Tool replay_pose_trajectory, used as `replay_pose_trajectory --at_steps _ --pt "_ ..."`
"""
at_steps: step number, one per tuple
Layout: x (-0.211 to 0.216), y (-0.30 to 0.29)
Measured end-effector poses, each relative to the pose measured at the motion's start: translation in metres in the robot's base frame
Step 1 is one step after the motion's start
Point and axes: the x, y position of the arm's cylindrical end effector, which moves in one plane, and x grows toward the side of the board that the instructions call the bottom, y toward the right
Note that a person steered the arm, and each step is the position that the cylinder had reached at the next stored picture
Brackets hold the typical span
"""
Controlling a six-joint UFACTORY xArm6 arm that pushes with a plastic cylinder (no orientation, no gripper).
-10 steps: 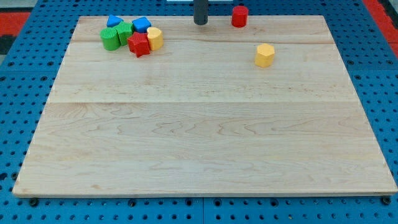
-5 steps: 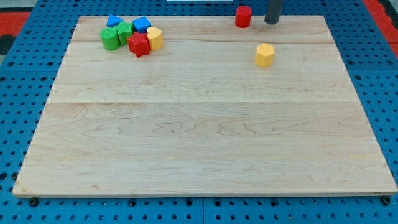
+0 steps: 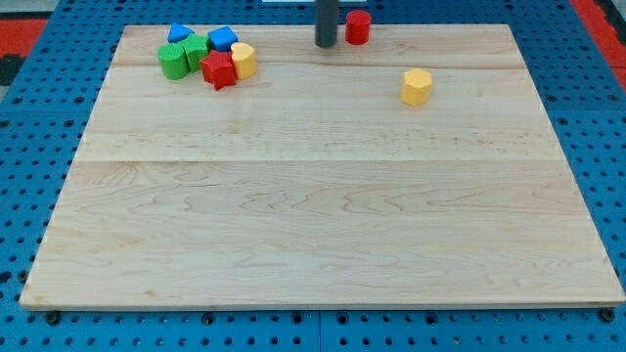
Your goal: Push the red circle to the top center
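The red circle (image 3: pixel 358 26) stands at the top edge of the wooden board (image 3: pixel 323 196), a little right of the centre. My tip (image 3: pixel 326 44) is just to its left, a small gap apart, also at the board's top edge. The rod rises out of the view's top.
A cluster sits at the top left: a blue block (image 3: pixel 179 33), another blue block (image 3: pixel 223 38), a green block (image 3: pixel 197 49), a green cylinder (image 3: pixel 173 62), a red star (image 3: pixel 219 70) and a yellow block (image 3: pixel 244 60). A yellow hexagon (image 3: pixel 417 86) lies alone at the upper right.
My tip went from left of the red circle to its right, then back to its left. The red circle has slid left along the top edge.
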Motion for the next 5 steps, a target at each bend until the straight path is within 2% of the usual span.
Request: replay_pose_trajectory --at_steps 1,2,3,4,5 --pt "-0.002 0.002" --pt "0.006 0.064" --pt "0.057 0.070" --pt "0.056 0.151" --pt "0.000 0.166"
